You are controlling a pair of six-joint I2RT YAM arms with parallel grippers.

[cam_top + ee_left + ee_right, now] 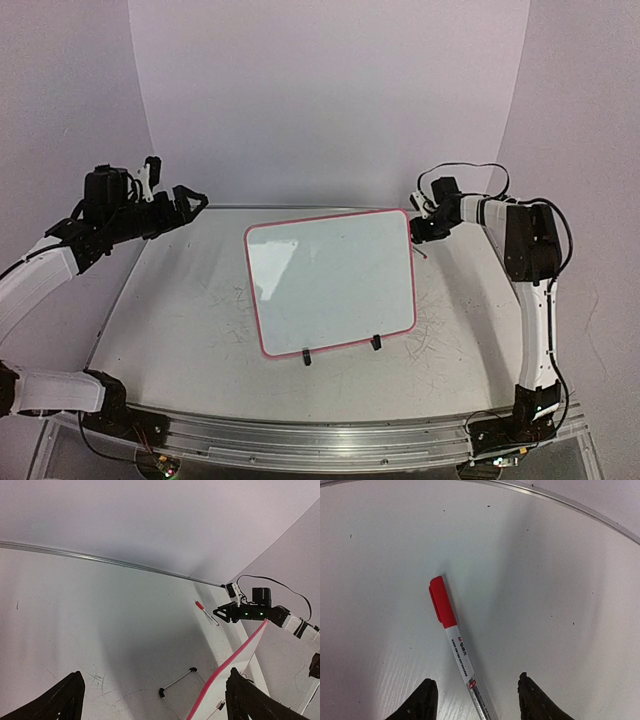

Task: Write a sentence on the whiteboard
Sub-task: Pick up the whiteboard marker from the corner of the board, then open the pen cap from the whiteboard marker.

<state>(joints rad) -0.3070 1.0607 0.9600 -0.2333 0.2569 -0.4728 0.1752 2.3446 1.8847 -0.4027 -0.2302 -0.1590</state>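
Note:
The whiteboard [330,280] stands tilted on the table, glossy white with a red-pink rim. Its face looks blank, and the sentence is not in view. The left wrist view shows the whiteboard's pink edge [235,665] from behind. A red-capped marker [451,630] lies flat on the table behind the board's right corner, and it is also seen as the marker [206,612]. My right gripper [475,680] is open just above it, with the marker's barrel between its fingers and a gap on each side. The left gripper [190,205] hovers wide open at the far left, holding nothing.
Two black clip feet [306,357] hold the board's lower edge. A wire stand [177,682] props it from behind. A metal rail [100,559] runs along the table's back edge, with purple backdrop walls beyond. Faint scuff marks [230,310] cover the tabletop.

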